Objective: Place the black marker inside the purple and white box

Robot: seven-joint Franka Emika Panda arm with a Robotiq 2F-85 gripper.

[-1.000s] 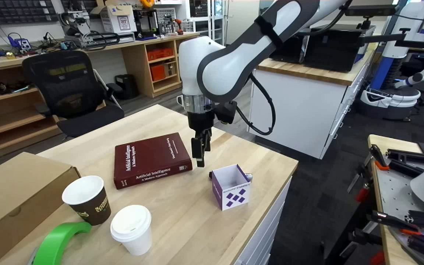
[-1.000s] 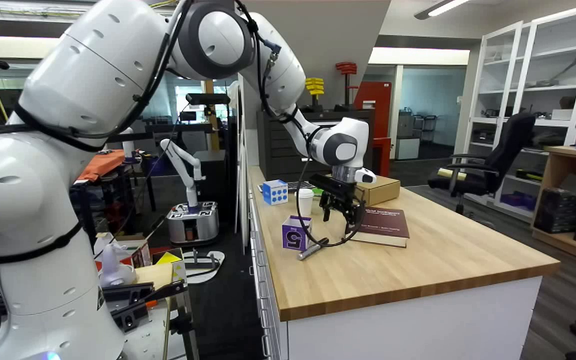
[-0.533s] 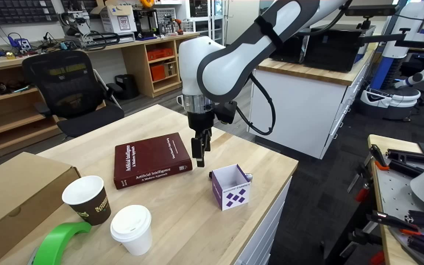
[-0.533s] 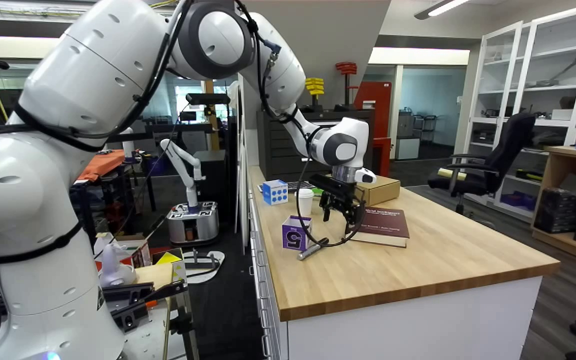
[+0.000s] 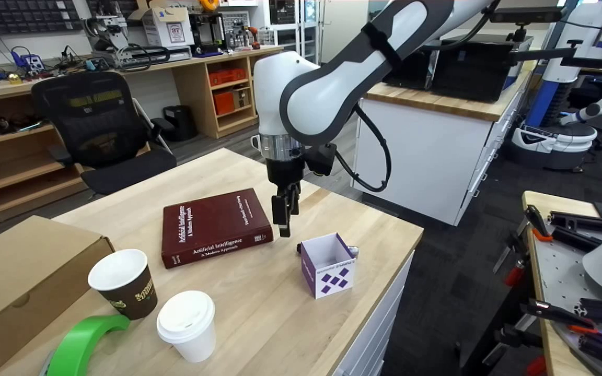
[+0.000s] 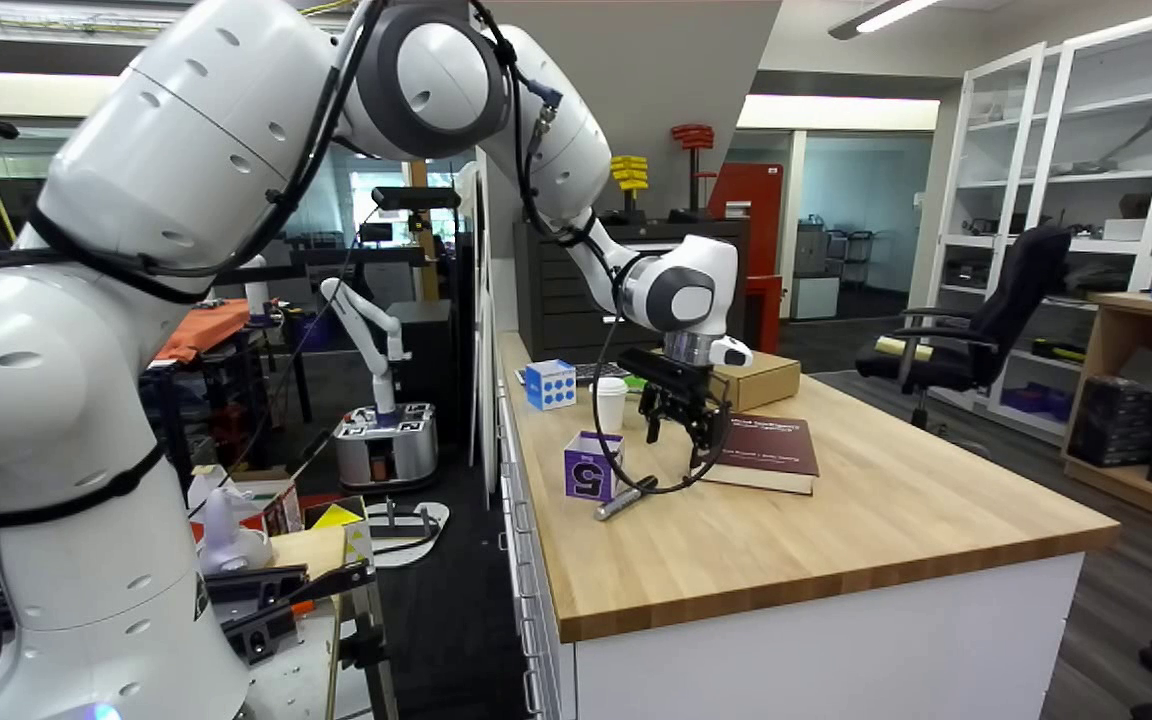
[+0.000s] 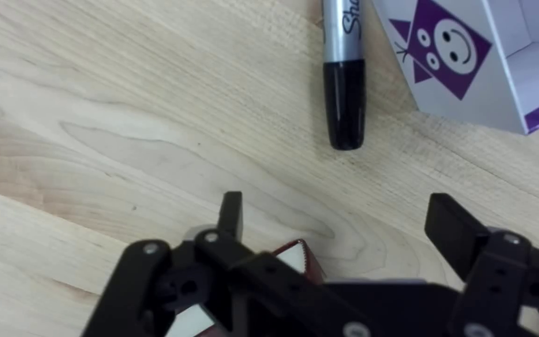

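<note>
Our pincer (image 7: 337, 208) gapes empty; we've yet to lift the wrist view's upper-centre marker (image 7: 345, 77) into its upper-right box (image 7: 480, 61).

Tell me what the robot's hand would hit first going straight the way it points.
Probably the tabletop: the open hand points down, with wood showing between its fingertips in the wrist view. Depth is unclear, though; the corner of the nearby book might come first.

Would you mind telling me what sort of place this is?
Most likely a robotics lab or workshop: there's a large robot arm, a second robot, and what looks like a power drill.
</note>
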